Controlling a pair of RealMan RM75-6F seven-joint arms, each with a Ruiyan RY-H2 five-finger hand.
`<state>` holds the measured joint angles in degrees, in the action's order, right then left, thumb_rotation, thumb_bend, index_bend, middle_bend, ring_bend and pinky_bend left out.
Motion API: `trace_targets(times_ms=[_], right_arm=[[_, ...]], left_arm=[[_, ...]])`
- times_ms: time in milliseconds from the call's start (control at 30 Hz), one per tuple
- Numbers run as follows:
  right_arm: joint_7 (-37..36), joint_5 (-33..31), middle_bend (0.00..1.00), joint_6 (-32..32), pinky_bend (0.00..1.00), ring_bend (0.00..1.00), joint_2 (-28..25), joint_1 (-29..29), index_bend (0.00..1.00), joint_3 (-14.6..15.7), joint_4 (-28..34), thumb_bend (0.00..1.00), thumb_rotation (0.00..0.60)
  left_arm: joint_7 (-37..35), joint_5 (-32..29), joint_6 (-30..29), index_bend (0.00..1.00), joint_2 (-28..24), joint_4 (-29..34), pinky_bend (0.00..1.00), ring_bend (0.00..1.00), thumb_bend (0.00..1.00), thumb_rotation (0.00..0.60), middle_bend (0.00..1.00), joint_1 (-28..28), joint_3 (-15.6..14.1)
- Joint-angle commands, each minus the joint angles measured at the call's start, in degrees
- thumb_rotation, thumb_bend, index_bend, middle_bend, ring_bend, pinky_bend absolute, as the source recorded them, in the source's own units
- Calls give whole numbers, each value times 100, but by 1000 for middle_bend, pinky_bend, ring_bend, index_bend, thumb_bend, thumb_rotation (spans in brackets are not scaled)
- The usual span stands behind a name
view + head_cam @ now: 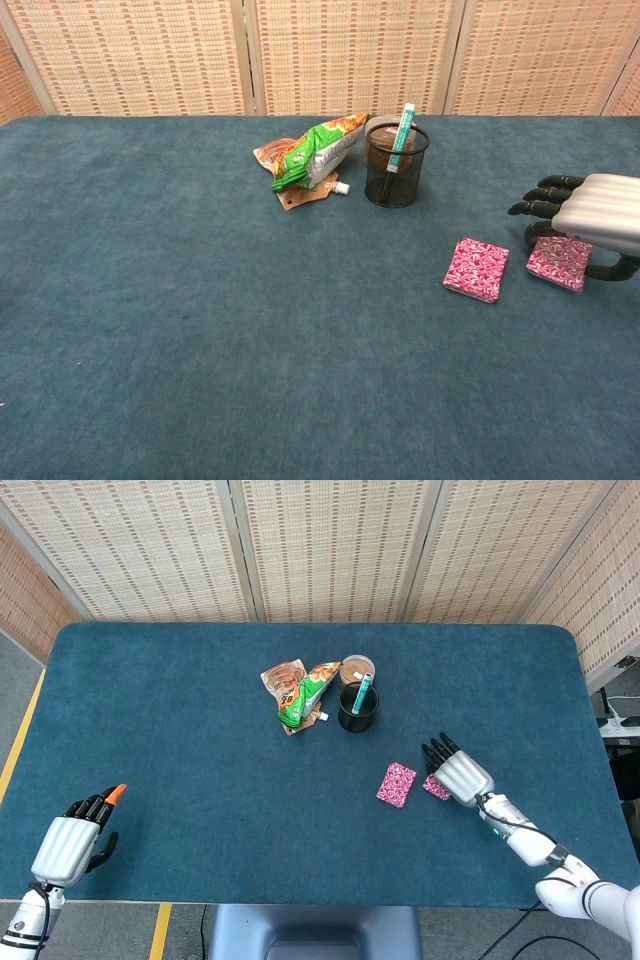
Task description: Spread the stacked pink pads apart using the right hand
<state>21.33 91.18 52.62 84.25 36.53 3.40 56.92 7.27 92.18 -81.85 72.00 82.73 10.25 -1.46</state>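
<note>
Two pink patterned pads lie side by side on the blue table, no longer stacked. The left pad (397,784) (476,269) lies free. The right pad (436,787) (560,263) sits partly under my right hand (460,773) (585,215), which pinches it between a lowered finger at its left edge and the thumb hooked round its right side, the other fingers stretched out above. A narrow gap of table separates the pads. My left hand (75,840) rests at the near left edge, holding nothing, and shows only in the head view.
A black mesh cup (357,707) (391,166) with a teal tube stands behind the pads. Beside it are a green and orange snack bag (298,695) (312,158) and a small brown lid (356,667). The table's right edge (590,720) is close to my right arm.
</note>
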Motion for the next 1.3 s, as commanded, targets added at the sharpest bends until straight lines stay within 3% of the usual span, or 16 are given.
trace_targets(times_ms=[33, 533, 833, 1300], right_arm=[[-6, 11, 51, 34, 25, 0, -13, -7, 506, -2, 6, 269, 600], [-58, 73, 73, 218, 28, 0, -138, -47, 573, -3, 186, 267, 600], [-88, 119, 73, 137, 28, 0, -7, -5, 576, 34, 31, 266, 600], [-44, 273, 73, 344, 28, 0, -154, -62, 576, 111, 305, 266, 600]], left_arm=[[-4, 10, -11, 0, -5, 1, 332, 227, 475, 600, 145, -8, -9], [100, 20, -20, 0, 15, 75, 333, 226, 473, 600, 145, -7, -5], [106, 13, -24, 0, 18, 69, 333, 227, 474, 600, 144, -7, 3], [97, 22, -41, 0, 8, 82, 334, 227, 475, 600, 145, -12, 3]])
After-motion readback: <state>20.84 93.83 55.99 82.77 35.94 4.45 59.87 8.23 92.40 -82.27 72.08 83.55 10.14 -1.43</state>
